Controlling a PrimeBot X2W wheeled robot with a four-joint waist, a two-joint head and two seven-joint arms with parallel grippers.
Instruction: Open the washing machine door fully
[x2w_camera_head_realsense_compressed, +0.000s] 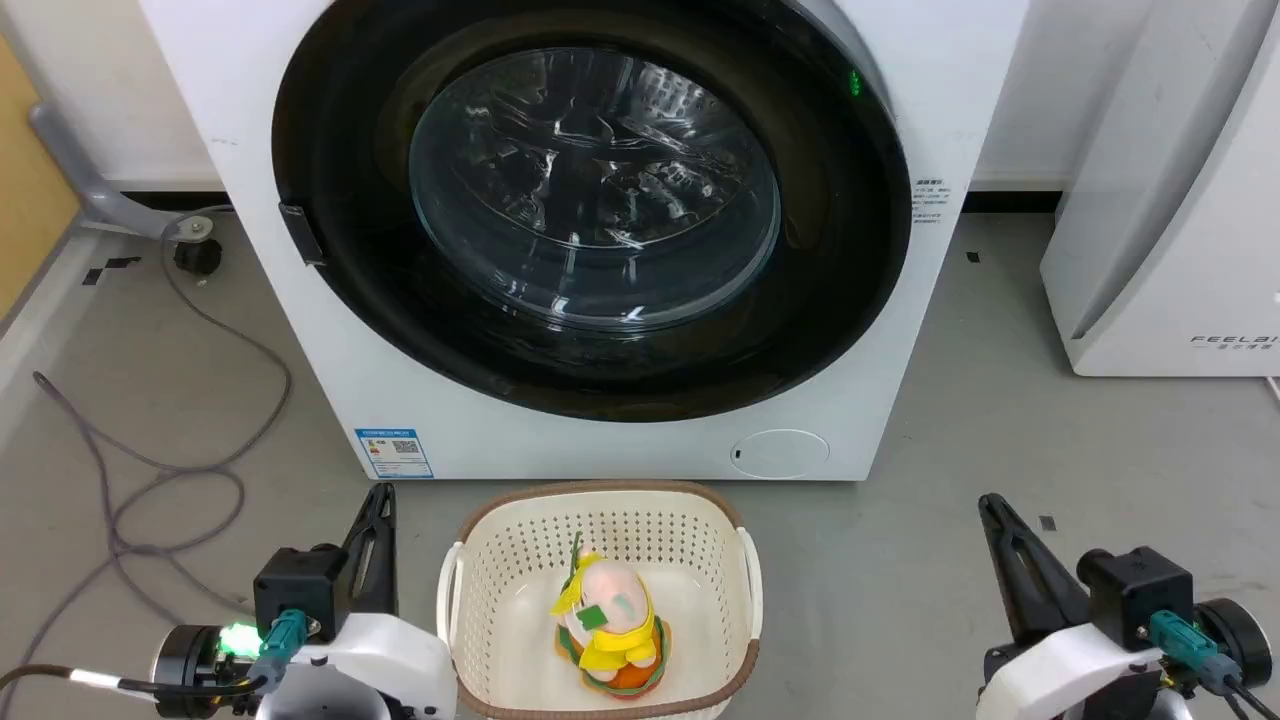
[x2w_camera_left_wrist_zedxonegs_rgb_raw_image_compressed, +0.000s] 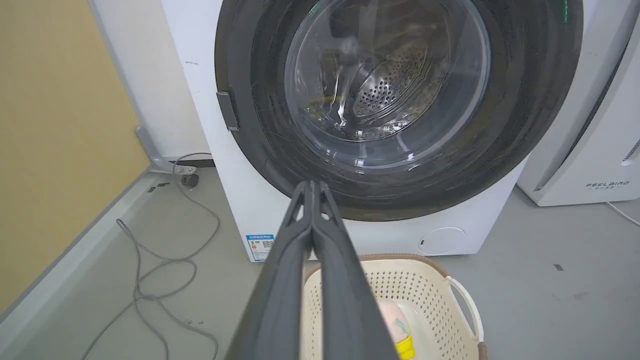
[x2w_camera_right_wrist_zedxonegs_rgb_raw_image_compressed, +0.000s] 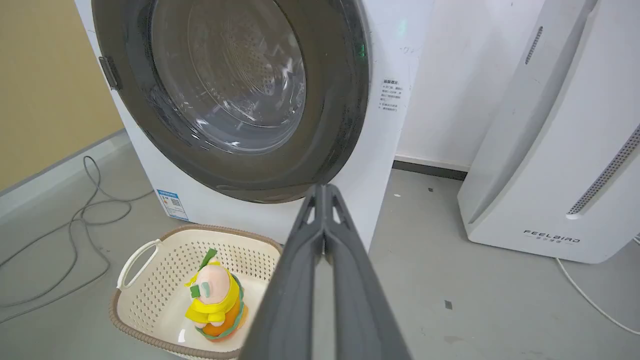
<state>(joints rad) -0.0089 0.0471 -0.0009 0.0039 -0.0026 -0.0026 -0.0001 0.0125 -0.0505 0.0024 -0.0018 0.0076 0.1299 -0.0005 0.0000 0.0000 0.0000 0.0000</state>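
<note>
Washing machine door (x2w_camera_head_realsense_compressed: 590, 210) sits shut, its black ring flush against the white front of the washing machine (x2w_camera_head_realsense_compressed: 600, 450) and the glass bowl sunk inward toward the drum, so nothing of the task looks done yet. Its small latch (x2w_camera_head_realsense_compressed: 302, 235) lies on the robot's left edge of the ring, which suggests the door swings out from that side. Directly below, just in front of the machine, a cream basket (x2w_camera_head_realsense_compressed: 600, 492) holds a yellow plush toy (x2w_camera_head_realsense_compressed: 610, 625). The left gripper (x2w_camera_head_realsense_compressed: 381, 495) and right gripper (x2w_camera_head_realsense_compressed: 992, 505) flank the basket, well short of the door, both with fingers pressed together and holding nothing. Grey cables (x2w_camera_head_realsense_compressed: 150, 470) loop on the floor to the left, and a white FEELBIRD appliance (x2w_camera_head_realsense_compressed: 1150, 250) stands to the right. The main risk, as I judge it, is slip: the ring is glossy and the latch small, so closed fingers may skate off instead of catching it. A pull that ignores the hinge arc could leave the door half open, and a low reach could knock the basket
</note>
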